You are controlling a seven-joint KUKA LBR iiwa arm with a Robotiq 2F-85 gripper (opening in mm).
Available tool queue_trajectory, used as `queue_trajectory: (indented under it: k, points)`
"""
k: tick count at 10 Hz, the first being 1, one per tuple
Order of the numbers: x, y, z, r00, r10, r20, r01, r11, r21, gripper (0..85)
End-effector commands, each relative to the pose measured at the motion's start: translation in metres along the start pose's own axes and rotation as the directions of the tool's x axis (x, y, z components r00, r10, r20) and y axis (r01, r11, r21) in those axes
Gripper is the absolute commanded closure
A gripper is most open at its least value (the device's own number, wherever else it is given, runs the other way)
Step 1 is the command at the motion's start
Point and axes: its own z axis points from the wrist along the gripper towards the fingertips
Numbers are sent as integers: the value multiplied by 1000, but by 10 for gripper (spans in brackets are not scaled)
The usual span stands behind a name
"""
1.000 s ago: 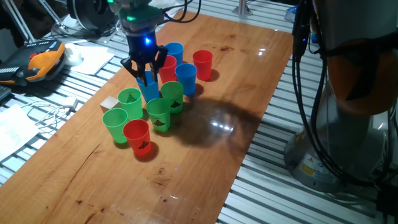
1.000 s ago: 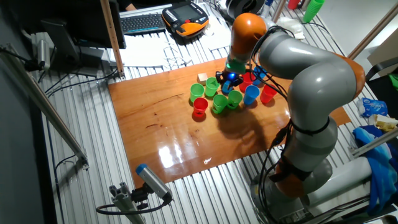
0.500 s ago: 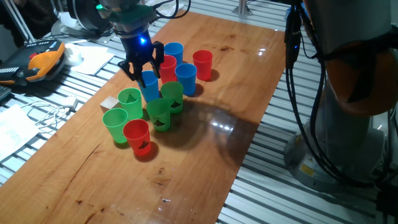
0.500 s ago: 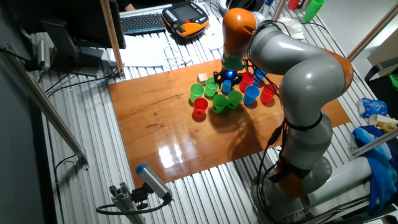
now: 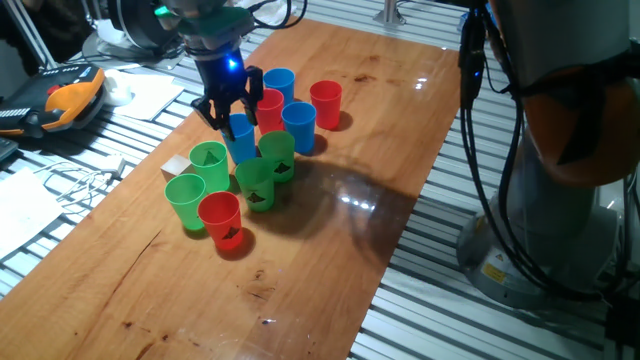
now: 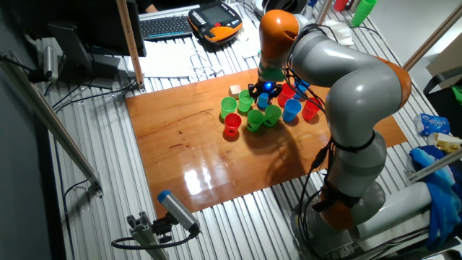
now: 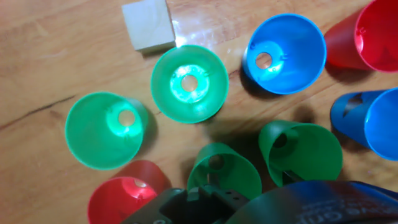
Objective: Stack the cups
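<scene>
- Black two-finger gripper (image 5: 232, 118), upper left of frame, part open and empty above the cluster of cups.
- Green, red and blue plastic cups (image 5: 211, 198) crowded together near the left table edge.
- Bare wooden tabletop (image 5: 400, 130) open toward the right edge.
- Small pale wooden cube (image 7: 148, 25) just beside 1 green cup (image 7: 189, 83).

Cups (image 5: 255, 184) clustered upright, unstacked, on the surface (image 5: 380, 130).
We count four green, three red and three blue standing close together, mouths up; several carry a dark side mark.
</scene>
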Motion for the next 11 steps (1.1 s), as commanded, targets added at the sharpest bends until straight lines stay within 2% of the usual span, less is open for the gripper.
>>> queue_trajectory:
  k: [1,3,5,8,9,10,11]
  points:
    - [5,16,5,1000,16,5,-16,1000,-7,340]
    - [7,39,15,998,59,14,-58,998,-18,340]
    - [9,58,24,990,138,6,-137,989,-59,340]
    - [15,78,38,981,193,33,-190,979,-67,340]
    - [15,80,40,962,270,32,-267,960,-77,340]
    - [14,78,41,917,400,9,-395,910,-127,340]
    - [13,78,41,881,473,5,-468,873,-138,340]
